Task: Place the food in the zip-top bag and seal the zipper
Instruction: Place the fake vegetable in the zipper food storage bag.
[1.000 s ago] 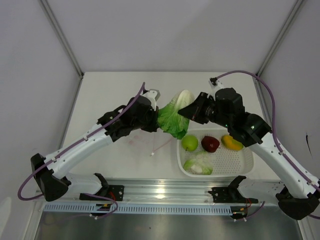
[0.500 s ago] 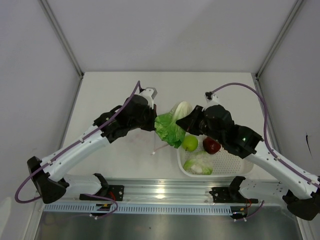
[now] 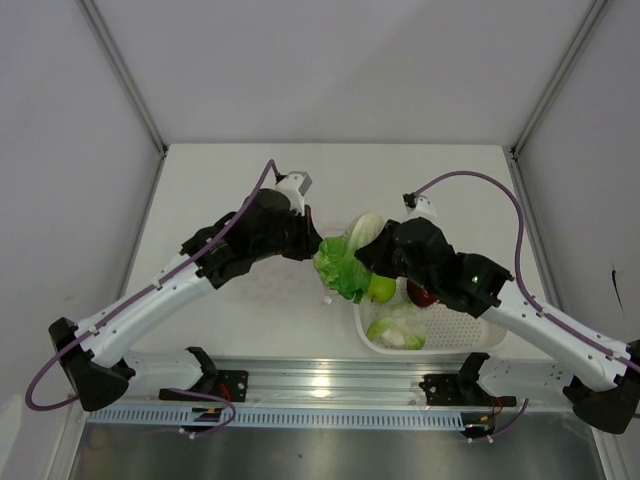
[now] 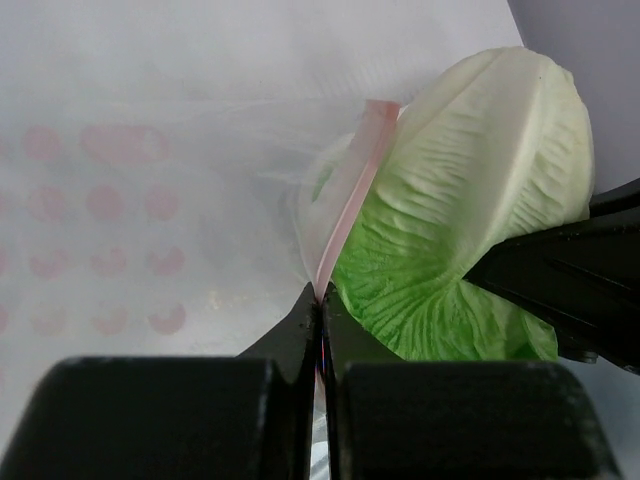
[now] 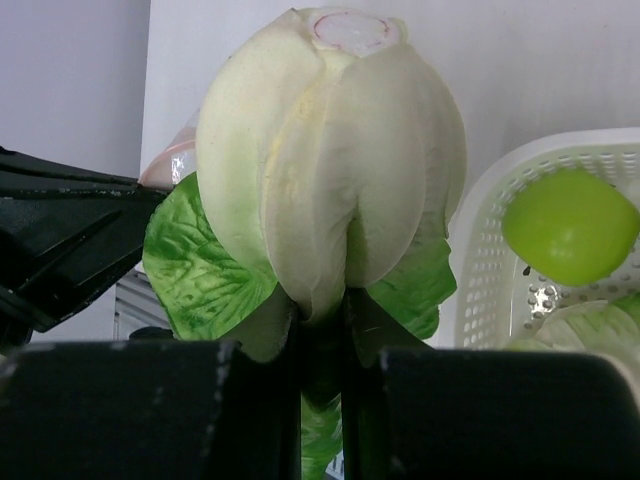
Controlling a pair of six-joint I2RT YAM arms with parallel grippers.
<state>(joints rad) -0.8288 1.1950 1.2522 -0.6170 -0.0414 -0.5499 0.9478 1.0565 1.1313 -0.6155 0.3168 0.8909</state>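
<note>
My left gripper (image 4: 320,300) is shut on the pink zipper (image 4: 352,200) at the mouth of the zip-top bag (image 4: 120,220), which is clear plastic with pink dots. It holds that edge up. My right gripper (image 5: 322,310) is shut on the green leafy lettuce (image 5: 330,170), pinching it near its pale base. The lettuce (image 4: 470,200) hangs right beside the bag's mouth, its leaves touching the zipper. From above, the lettuce (image 3: 345,262) sits between the left gripper (image 3: 312,245) and the right gripper (image 3: 364,262).
A white perforated basket (image 3: 470,325) at the near right holds a green apple (image 3: 381,289), a dark red apple (image 3: 421,294) and a pale green cabbage. My right arm crosses over the basket's far side. Grey walls enclose the table.
The right arm has swung left and nearer, carrying the lettuce down toward the bag mouth. It now covers the yellow-orange fruit. The left gripper has shifted slightly, still gripping the zipper.
</note>
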